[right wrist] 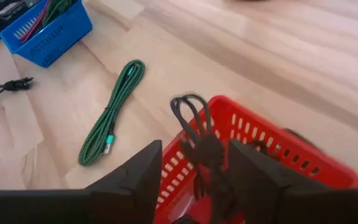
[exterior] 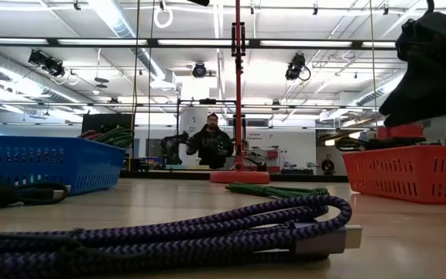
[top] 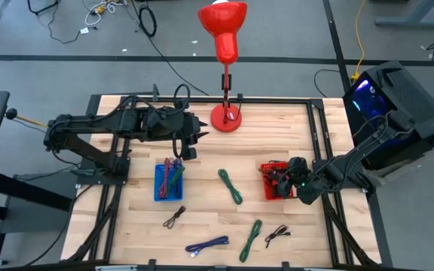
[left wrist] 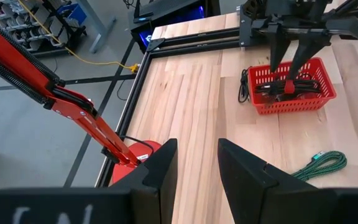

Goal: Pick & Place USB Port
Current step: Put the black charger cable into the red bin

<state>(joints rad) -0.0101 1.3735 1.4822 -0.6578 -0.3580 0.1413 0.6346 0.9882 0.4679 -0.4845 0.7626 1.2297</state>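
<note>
We have the right tool [right wrist: 188,167] over the red basket [right wrist: 272,155], fingers spread wide with a black cable [right wrist: 197,140] between them, draped over the basket's rim; we judge this a release. To finish well, we would lift straight up so neither finger snags the loop, and check that the cable slides inside rather than out onto the surface [top: 202,203]. The right arm reaches low from the surface's edge, wrist tilted down. Our left tool [left wrist: 194,163] hangs partly open and empty near the red lamp base [top: 226,118], well apart from the basket.
</note>
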